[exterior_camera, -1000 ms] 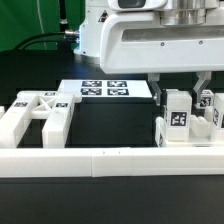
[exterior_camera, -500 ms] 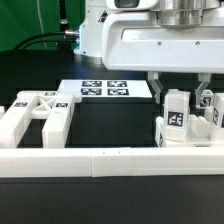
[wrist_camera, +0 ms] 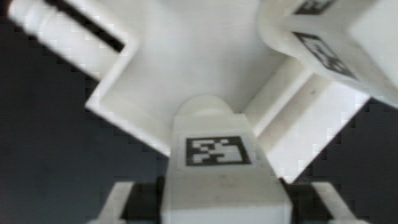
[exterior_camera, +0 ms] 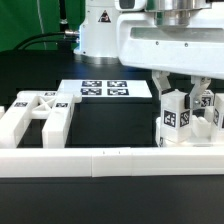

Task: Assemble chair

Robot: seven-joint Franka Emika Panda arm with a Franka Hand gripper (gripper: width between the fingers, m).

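In the exterior view my gripper (exterior_camera: 177, 93) hangs at the right, shut on a short white chair post (exterior_camera: 172, 116) that bears a square tag. The post stands upright among other white chair pieces (exterior_camera: 206, 110), just above a low slab (exterior_camera: 188, 137). In the wrist view the same post (wrist_camera: 221, 150) fills the gap in my gripper (wrist_camera: 224, 205), and both fingers (wrist_camera: 132, 202) press its sides. Beyond it lie angled white chair slabs (wrist_camera: 111, 62), and another tagged piece (wrist_camera: 331, 52) is close beside them. The X-braced frame (exterior_camera: 38, 110) lies apart at the exterior view's left.
The marker board (exterior_camera: 104, 90) lies flat at the back centre. A long low white border wall (exterior_camera: 100, 161) runs across the front. The arm's large white housing (exterior_camera: 165, 45) overhangs the right half, and dark cables trail at the back left.
The gripper and the held post have turned in place. The arm's housing has turned, uncovering more of the robot's base behind it. The fingers have closed on the post.
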